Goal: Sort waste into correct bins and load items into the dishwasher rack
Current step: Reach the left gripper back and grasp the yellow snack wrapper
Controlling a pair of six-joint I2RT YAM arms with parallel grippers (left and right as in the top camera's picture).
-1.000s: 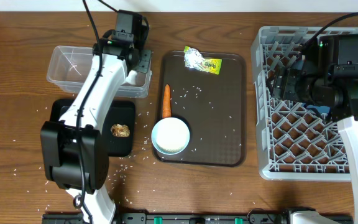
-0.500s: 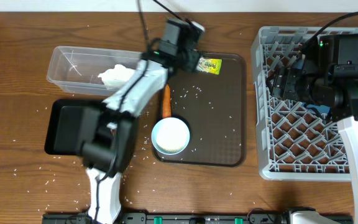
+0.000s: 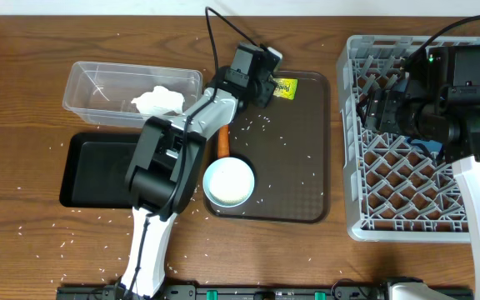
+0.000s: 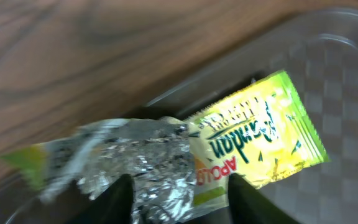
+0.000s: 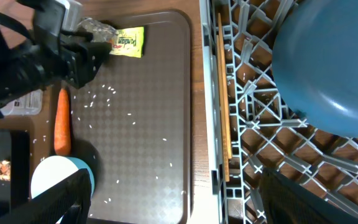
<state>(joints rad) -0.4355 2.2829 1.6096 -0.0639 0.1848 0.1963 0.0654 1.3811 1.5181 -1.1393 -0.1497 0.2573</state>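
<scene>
Brown wooden table [image 3: 23, 100], scattered all over with loose white rice grains [image 3: 252, 125]; a flat dark-brown tray [image 3: 294, 167] is lying at the middle.

- Left gripper [image 4: 182, 199]: its jaws are being closed, still part-way apart, astride the crumpled silver end of the yellow-green foil wrapper [image 4: 253, 140]. Whether the pads are already pressing on the foil cannot be told.
- The wrapper is lying flat at the middle of the far edge of the tray, just inside the raised lip, printed end pointing right.
- Right gripper [image 5: 185, 205]: jaws spread wide, nothing between them. It is being hovered above the grey dishwasher rack [image 3: 390, 192] at the right, where the dark-blue plate [image 5: 328, 68] is already resting.

Step judged in hand: pinching the wrapper for binning.

- The pinch is best taken on the bunched silver end, low against the tray, since the flat printed part offers nothing to bite.
- Foil is probably slick and springy, so the jaws should be fully closed before any lift, or the packet may be slid along the tray instead.
- The lift should be made straight up, clear of the lip.
- The clear tub [image 3: 98, 75], just left of the tray, is holding the white tissue [image 3: 158, 102]; the black tub [image 3: 98, 175], nearer, is holding a brown food lump [image 5: 3, 168]. The clear tub therefore looks the likely bin.

Carrot [image 5: 62, 121] and white bowl [image 3: 228, 182] are waiting on the tray's near left side.
</scene>
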